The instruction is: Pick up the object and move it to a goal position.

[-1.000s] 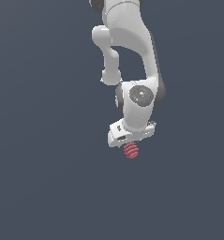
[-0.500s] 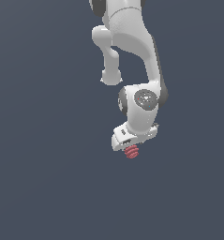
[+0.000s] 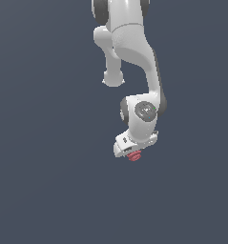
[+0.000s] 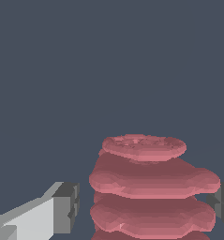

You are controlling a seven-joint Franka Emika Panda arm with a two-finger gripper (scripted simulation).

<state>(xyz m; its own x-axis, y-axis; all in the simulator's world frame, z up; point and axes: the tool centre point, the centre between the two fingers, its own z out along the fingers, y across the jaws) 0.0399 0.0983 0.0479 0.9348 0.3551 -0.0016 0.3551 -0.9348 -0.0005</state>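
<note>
The object [image 4: 148,187] is a small red lump made of flat bumpy layers, like a pile of little pancakes. In the wrist view it looks big and fills the lower middle of the picture. You can count the layers there, with a small round one on top and wider ones under it.

The gripper [image 4: 144,208] has one finger on each side of the object. One finger [image 4: 62,208] is white with a dark grey pad, and there is a thin gap between that pad and the red lump. The other finger [image 4: 223,201] only peeks in at the edge of the picture, and its grey pad is right up against the lump. So the fingers sit close around the object, but I cannot tell if they are really squeezing it.

The exterior view shows things the wrist view does not. There you see the whole white arm [image 3: 134,52] reaching down from the top of the picture. The gripper [image 3: 133,153] is at its low end. Only a tiny bit of the red object [image 3: 133,156] sticks out under it, and a few of the layers can just be seen. The fingers are hidden there too. All around is plain dark grey-blue.
</note>
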